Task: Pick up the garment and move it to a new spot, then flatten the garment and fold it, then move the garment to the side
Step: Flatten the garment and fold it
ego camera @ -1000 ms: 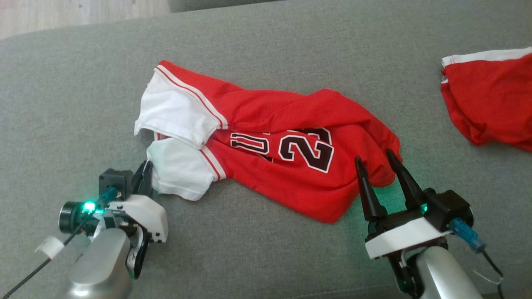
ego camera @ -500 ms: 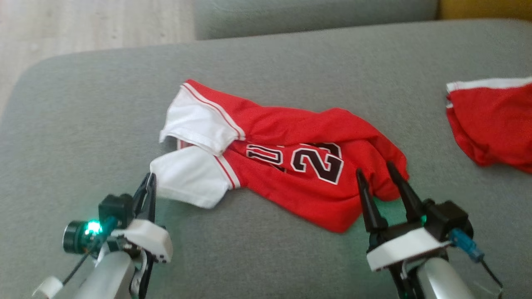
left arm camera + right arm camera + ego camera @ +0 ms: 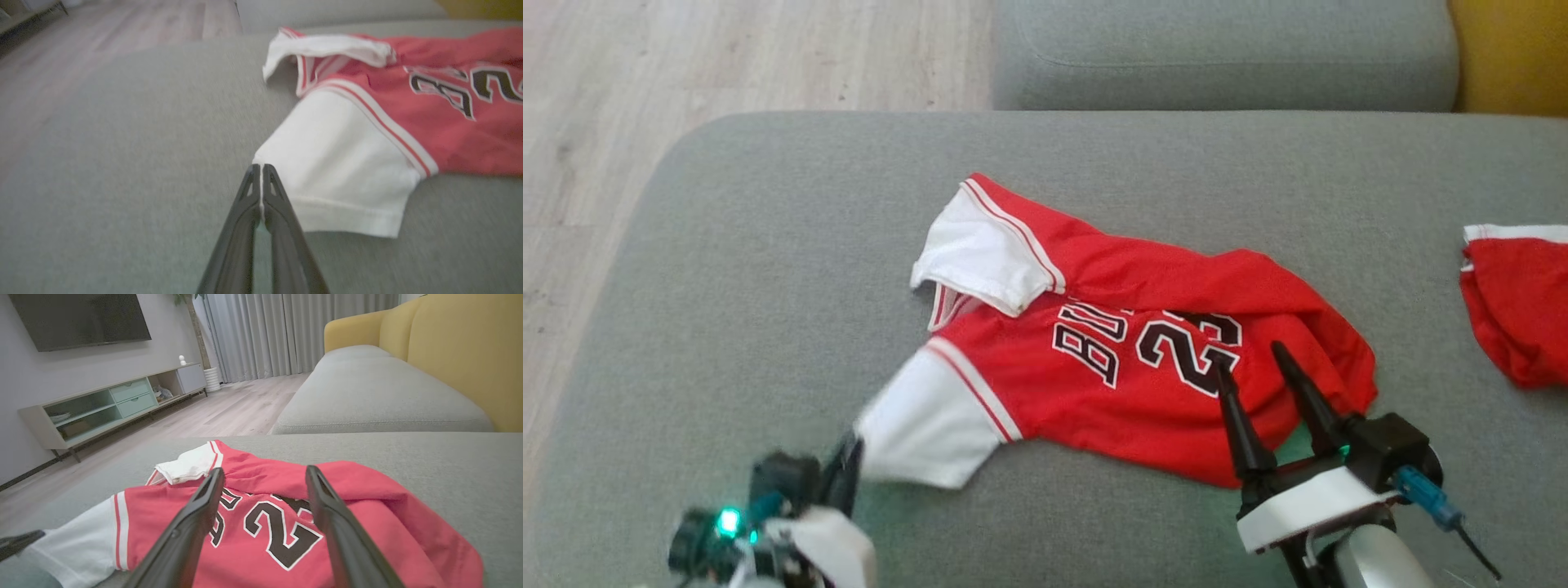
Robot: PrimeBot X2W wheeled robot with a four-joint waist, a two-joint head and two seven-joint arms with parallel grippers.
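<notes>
Grey sofa cushion (image 3: 768,245) carries everything. At the lower left, the left gripper (image 3: 851,453) is closed and pinches the corner of the white sleeve (image 3: 931,425) of the garment (image 3: 1094,400), a red jersey lying crumpled in the middle. The right gripper (image 3: 1245,355) stands wide open over its lower right part. Another red cloth (image 3: 1511,310) lies well apart at the right edge.

head: high, downward | wrists: low, close, forward | shared: jersey (image 3: 1094,408)
</notes>
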